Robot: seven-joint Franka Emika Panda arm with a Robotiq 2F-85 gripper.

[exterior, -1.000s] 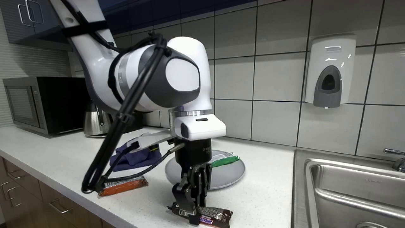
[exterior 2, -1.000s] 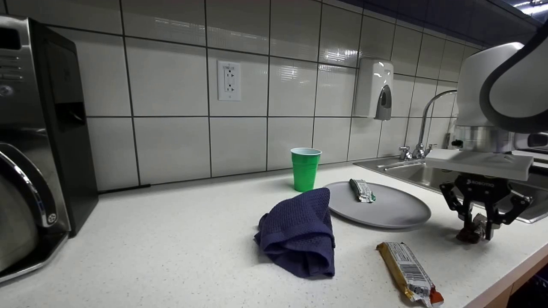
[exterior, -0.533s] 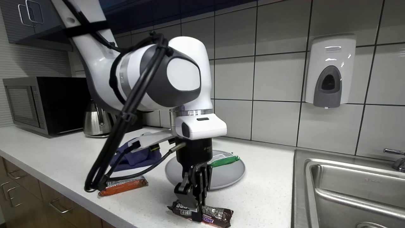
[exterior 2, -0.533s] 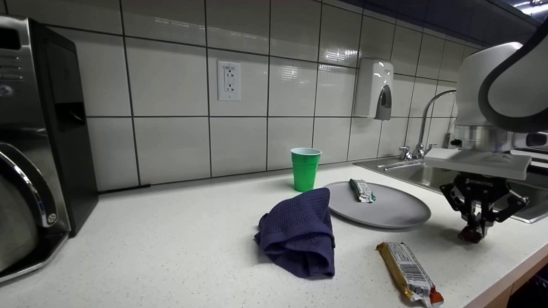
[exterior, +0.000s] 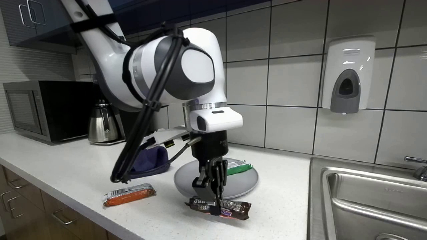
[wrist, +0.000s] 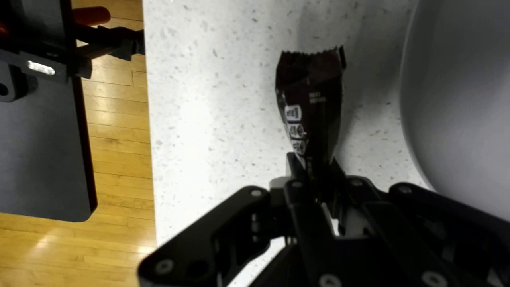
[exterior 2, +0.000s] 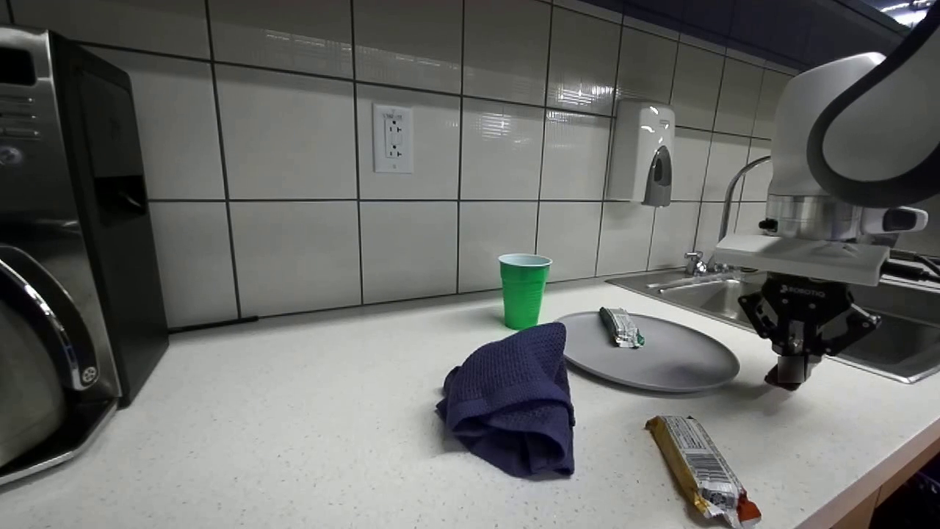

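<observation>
The claw (wrist: pixel 314 171) is clamped on the brown bar (wrist: pixel 312 93), across its middle. The brown bar is just above the counter (wrist: pixel 207 187), between the counter's front edge and the plate (exterior: pixel 242 186). Its wrapper is dark, glossy and creased. In the wrist view it narrows toward the claw, and its far end is crimped to a saw-toothed edge. Three small white marks stand in a column down one side, with pale print nearby that is too small to read. An exterior view shows a silvery patch on top, a blue-and-white logo partly hidden by the claw, and an orange-red strip along the lower side.

Three bars can be counted: the brown bar in the claw, one orange bar (exterior: pixel 130 195) lying on the counter near its front edge, and one green bar (exterior: pixel 239 169) on the plate. There is one plate, round and grey. One purple towel (exterior 2: pixel 510 411) lies bunched near the orange bar. One green cup (exterior 2: pixel 523 297) stands upright behind the plate. One steel sink (exterior: pixel 315 200) is set into the counter. Farther along are one steel pot (exterior: pixel 96 128) and one microwave (exterior: pixel 68 110). The tiled wall (exterior 2: pixel 290 132) bears one dispenser (exterior: pixel 350 60) and one outlet (exterior 2: pixel 393 139) with two sockets.
</observation>
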